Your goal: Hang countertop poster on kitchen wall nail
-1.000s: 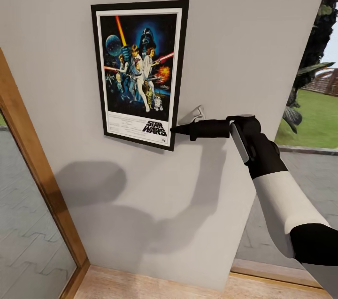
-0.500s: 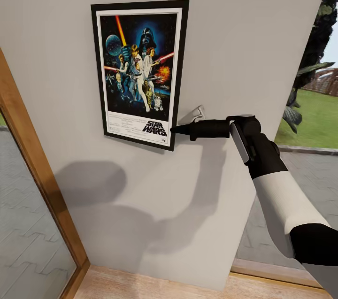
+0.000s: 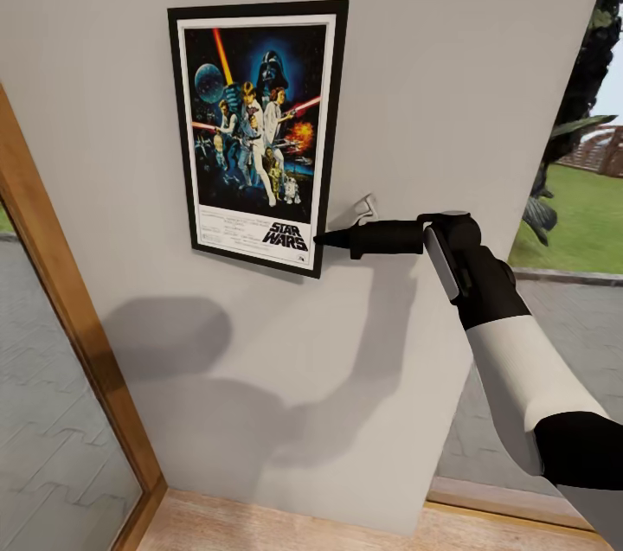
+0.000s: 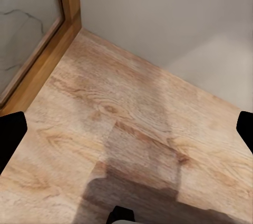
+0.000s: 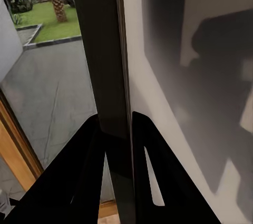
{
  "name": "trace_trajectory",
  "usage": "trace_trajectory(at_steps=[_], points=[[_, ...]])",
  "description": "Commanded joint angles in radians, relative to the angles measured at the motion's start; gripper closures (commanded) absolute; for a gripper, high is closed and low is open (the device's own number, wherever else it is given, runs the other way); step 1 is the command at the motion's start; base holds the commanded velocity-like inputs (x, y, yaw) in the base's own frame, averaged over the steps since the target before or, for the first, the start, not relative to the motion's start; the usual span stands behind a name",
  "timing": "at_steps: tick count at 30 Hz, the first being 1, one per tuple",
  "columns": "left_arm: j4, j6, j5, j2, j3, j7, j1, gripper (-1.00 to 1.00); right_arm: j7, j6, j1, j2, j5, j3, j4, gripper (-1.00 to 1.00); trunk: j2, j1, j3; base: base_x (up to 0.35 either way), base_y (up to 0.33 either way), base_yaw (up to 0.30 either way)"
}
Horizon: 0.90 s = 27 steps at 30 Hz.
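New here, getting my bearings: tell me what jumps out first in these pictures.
The colourful Star Wars poster stands upright against the light-grey wall. The right gripper grips its lower right frame edge, fingers shut on it. Its arm's shadow falls on the wall below.

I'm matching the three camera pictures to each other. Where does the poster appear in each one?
Head view: the poster is upper centre-left in front of the grey wall, the right gripper at its lower right corner.
Left wrist view: no poster here, just wood floor and wall.
Right wrist view: the poster's dark frame edge runs lengthwise between the jaws.
Shared landmark: the grey wall.
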Motion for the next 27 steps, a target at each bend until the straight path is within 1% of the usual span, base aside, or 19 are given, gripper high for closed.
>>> trace_trajectory(at_steps=[1, 10, 27], points=[[0.000, 0.000, 0.004, 0.000, 0.001, -0.005, 0.000, -1.00, -0.002, 0.011, -0.001, -0.001, -0.011, 0.002, 0.000, 1.00, -0.002, 0.001, -0.002, 0.000, 0.021, 0.000], [0.000, 0.000, 0.004, 0.001, 0.001, -0.005, 0.000, -1.00, -0.002, 0.011, -0.001, -0.001, -0.012, 0.002, -0.001, 1.00, -0.002, 0.001, -0.002, 0.000, 0.068, 0.000], [0.000, 0.000, 0.004, 0.001, 0.002, -0.006, 0.000, -1.00, -0.002, 0.011, -0.001, -0.001, -0.012, 0.002, -0.001, 1.00, -0.002, 0.001, -0.002, 0.000, 0.004, 0.000]])
